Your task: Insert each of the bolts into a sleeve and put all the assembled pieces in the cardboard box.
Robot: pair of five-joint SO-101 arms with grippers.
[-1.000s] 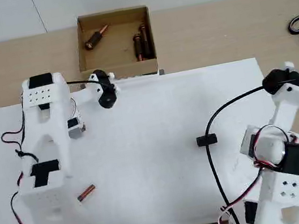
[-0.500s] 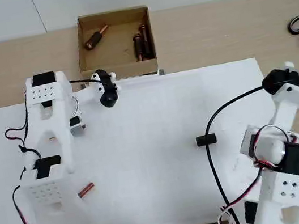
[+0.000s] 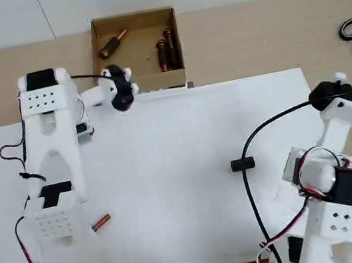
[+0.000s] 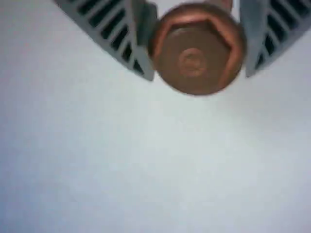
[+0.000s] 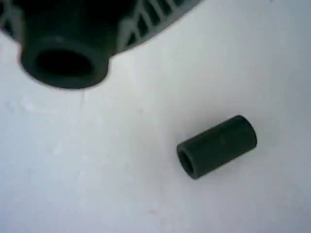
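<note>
Three assembled pieces [image 3: 161,51] inside cardboard box [image 3: 147,80]. Left hand [image 4: 194,46] clamped on bolt [image 4: 194,56], just beside box's front wall. Right hand [image 5: 73,29] closed on sleeve [image 5: 63,65], well apart from box. Second sleeve [image 3: 242,164] and spare bolt [image 3: 101,222] flat on white sheet [image 3: 169,173], both well clear of box.

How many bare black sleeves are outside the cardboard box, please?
2. One sleeve lies on the white sheet; a second sleeve sits in the right gripper. Others may be hidden.
</note>
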